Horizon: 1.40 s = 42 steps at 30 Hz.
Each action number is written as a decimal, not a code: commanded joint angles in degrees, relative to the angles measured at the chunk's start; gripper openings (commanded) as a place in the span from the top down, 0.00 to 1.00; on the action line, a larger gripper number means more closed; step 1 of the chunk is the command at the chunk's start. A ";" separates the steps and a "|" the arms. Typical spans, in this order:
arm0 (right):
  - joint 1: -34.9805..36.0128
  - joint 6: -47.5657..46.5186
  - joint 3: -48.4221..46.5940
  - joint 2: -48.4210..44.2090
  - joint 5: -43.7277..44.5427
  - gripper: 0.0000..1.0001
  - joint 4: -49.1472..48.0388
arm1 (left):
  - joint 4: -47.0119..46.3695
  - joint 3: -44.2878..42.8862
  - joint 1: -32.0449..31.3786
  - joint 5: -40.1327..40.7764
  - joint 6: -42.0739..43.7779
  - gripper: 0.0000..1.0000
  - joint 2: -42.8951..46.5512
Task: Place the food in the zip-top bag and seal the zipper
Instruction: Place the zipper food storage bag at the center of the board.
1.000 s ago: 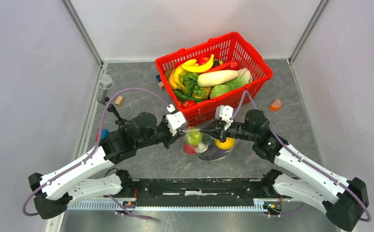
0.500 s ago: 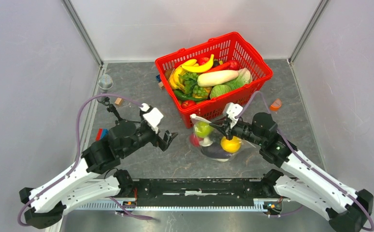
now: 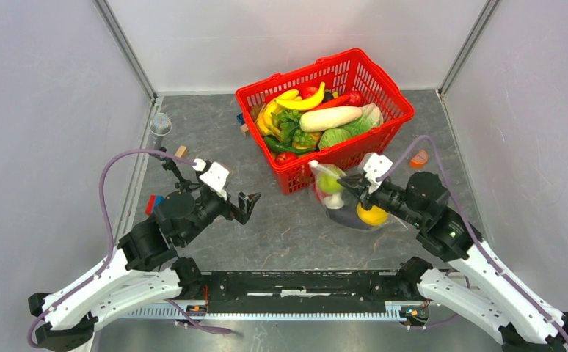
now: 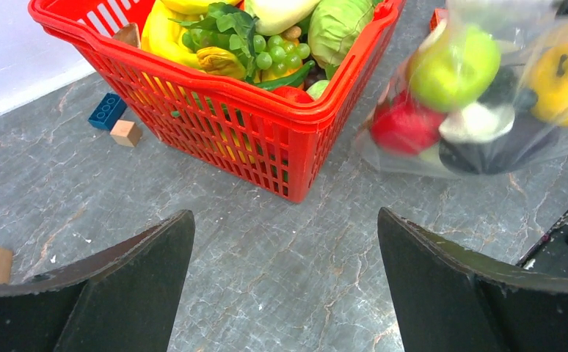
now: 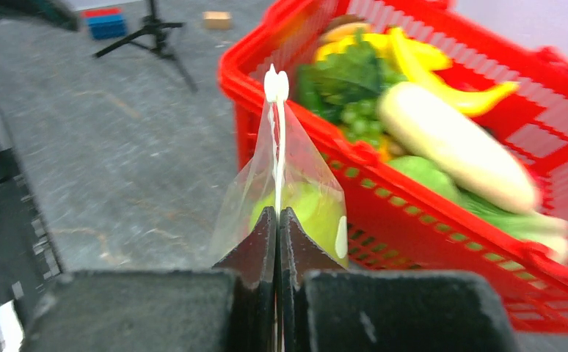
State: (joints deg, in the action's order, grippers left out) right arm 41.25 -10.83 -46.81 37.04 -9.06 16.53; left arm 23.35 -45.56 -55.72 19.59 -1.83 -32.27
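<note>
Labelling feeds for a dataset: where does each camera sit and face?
Top external: above, behind the bases, looking down on the table; both arms show.
Left wrist: faces red basket and zip-top bag; left gripper open below.
Right wrist: looks along right gripper, shut on zipper, toward basket.
All share basket and bag.

Top cam high, looking down+fwd, wrist cams low, close, all 3 share red basket [image 3: 343, 70]
</note>
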 commanded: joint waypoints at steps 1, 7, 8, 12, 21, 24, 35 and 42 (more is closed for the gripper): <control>0.14 4.12 3.69 4.60 -16.15 1.00 -4.03 | -3.49 -0.41 0.12 1.92 -2.26 0.00 -0.39; 6.48 10.74 12.94 9.16 -27.31 0.91 -18.61 | -2.55 -0.63 0.12 3.96 -2.83 0.00 0.27; 8.10 12.26 12.89 10.23 -27.85 0.91 -19.21 | -2.59 -0.58 0.11 4.32 -2.92 0.00 0.51; 14.30 13.51 12.34 13.33 -33.54 0.85 -24.28 | -2.68 -0.99 0.09 5.72 -3.12 0.00 0.72; 19.25 8.21 9.35 11.01 -12.21 0.43 -15.42 | -1.90 -1.84 0.10 4.87 -3.01 0.00 -0.56; 19.22 10.73 8.91 10.32 1.11 0.51 -7.39 | -1.45 -1.81 0.09 3.95 -3.42 0.00 -1.04; 21.62 27.55 24.97 4.69 -15.24 0.51 -13.22 | -1.72 0.51 0.17 0.02 -6.00 0.00 -3.25; 22.19 26.38 27.11 6.03 -21.35 0.48 -13.38 | -2.04 0.48 0.11 -0.43 -5.73 0.00 -4.70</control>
State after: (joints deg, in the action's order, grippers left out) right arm 62.96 15.20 -19.86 41.34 -25.69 5.65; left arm 23.51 -45.52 -55.72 20.32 -5.50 -36.51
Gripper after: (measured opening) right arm 0.518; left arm 0.995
